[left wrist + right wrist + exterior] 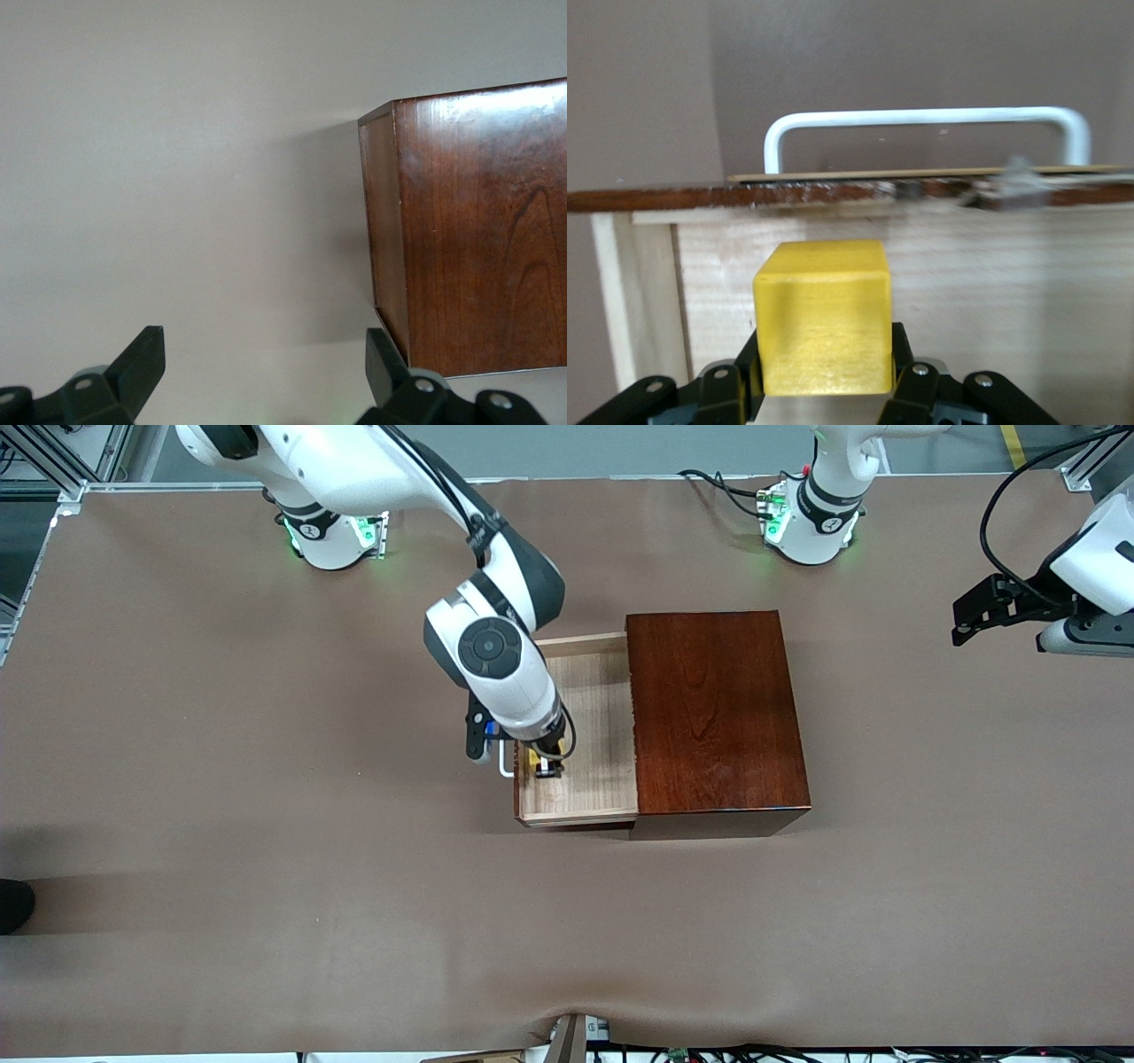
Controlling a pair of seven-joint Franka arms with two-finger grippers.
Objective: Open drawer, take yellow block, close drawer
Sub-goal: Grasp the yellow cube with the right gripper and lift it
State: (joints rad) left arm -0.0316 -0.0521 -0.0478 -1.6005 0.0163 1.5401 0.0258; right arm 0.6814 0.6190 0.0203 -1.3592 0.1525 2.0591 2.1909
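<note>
We have the drawer (580, 731) pulled out of the reddish-brown box (716, 713) toward the right arm's end of the desk (221, 779), and the right gripper (542, 766) is down inside it, just beside the dark front panel. Its jaws pinch the yellow block (824, 317) from 2 sides, with the white handle (926, 133) showing just above the front edge in the right wrist view.

The step in hand, as we judge it, is taking the block out. To do it well we lift straight up and keep the pinch firm, because the front panel sits close to the block and a sideways drift could knock it against that wall or the handle. Once we are above the drawer's rim there is plenty of bare desk toward the right arm's end to set the block down.

The left gripper (974, 615) waits over the desk at the left arm's end, jaws spread, well apart from the box, so it leaves us room.
</note>
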